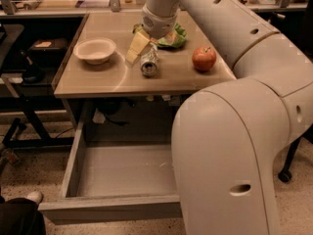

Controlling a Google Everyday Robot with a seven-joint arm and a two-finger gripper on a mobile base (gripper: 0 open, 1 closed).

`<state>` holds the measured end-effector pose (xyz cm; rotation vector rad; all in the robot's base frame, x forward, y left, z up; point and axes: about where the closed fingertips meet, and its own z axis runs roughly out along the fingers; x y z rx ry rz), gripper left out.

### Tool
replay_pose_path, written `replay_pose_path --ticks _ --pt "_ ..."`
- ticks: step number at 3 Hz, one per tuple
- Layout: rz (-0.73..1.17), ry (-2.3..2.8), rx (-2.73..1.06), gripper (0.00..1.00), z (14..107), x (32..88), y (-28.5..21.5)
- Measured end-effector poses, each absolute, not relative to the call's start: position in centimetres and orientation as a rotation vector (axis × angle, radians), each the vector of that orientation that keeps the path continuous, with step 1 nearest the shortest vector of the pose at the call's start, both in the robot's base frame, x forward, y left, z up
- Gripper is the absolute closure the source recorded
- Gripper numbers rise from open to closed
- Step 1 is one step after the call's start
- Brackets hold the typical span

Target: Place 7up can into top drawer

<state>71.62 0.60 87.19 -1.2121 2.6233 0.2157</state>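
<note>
Observed: the 7up can (149,65) lies on its side on the table (102,82), roughly mid-surface, with one silver end facing the near edge. It is on the tabletop, not in the top drawer (117,173). The gripper (136,53) is low over the table just to the left of the can and slightly beyond it, its pale yellow parts close against the can's far left side. Contact cannot be confirmed, and it cannot be told whether the gripper is released or clenched. The arm (225,146) comes down to the gripper from the far side and, nearer the camera, fills the right of the view, covering the drawer's right portion. The top drawer stands pulled out below the table's near edge, its flat grey bottom and low left wall exposed and its front panel nearest the camera. Other items on the table are a white bowl (94,50) to the left, well apart from the can, a red apple (204,58) to the right, and a green chip bag (172,35) beyond the can, partly behind the gripper's wrist.
</note>
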Motion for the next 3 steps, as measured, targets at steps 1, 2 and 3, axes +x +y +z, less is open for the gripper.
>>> replay_pose_path --ticks 1,2,3 --pt "0.189 2.649 -1.216 0.0 86.6 71.8 2.5" --pt "0.113 2.683 -1.206 0.0 85.4 72.9 4.1" --pt "0.118 2.673 -1.202 0.0 85.1 73.3 4.4"
